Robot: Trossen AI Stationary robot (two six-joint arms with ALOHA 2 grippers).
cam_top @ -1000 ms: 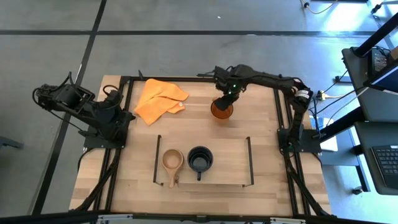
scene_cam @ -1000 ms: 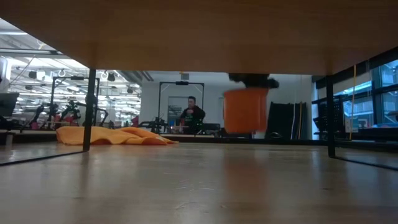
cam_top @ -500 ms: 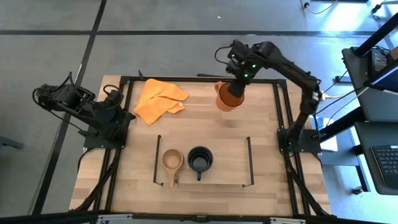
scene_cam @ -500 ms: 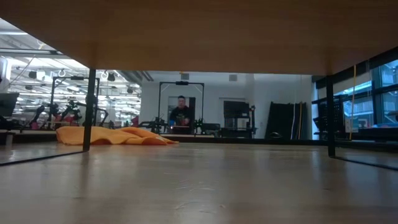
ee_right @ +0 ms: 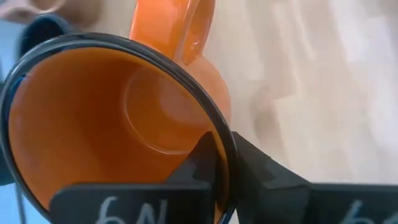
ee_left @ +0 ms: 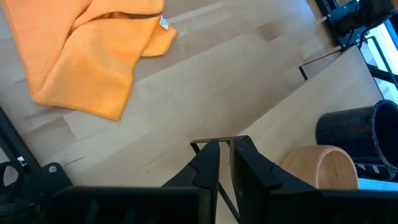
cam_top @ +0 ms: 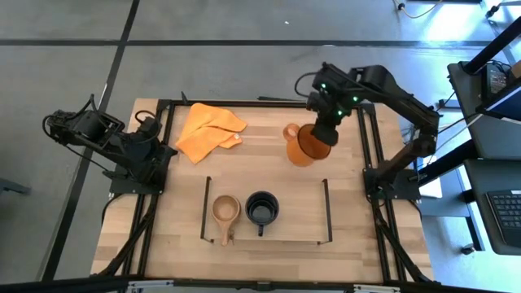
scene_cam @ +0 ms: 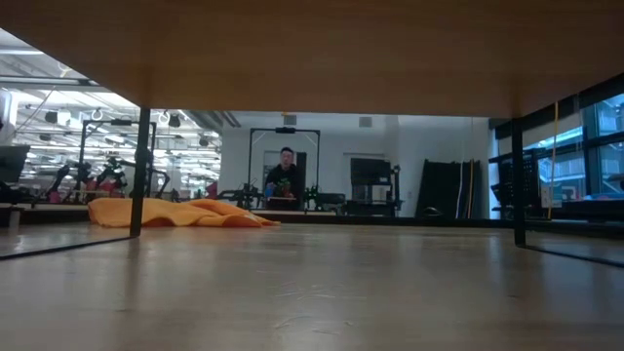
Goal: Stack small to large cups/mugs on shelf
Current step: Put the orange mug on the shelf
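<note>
One thin rim is all the right gripper (cam_top: pixel 320 134) has: its fingers are pinched together on the wall of the translucent orange mug (cam_top: pixel 304 145), which hangs tilted in the air. Below and ahead of that claw lies the shelf (cam_top: pixel 326 213), with the black mug (cam_top: pixel 262 208) and small wooden cup (cam_top: pixel 225 209) side by side. A swing could slip the mug or knock the black one. Left gripper (ee_left: pixel 225 163) waits closed, far off beside the orange cloth (cam_top: pixel 207 129).
</note>
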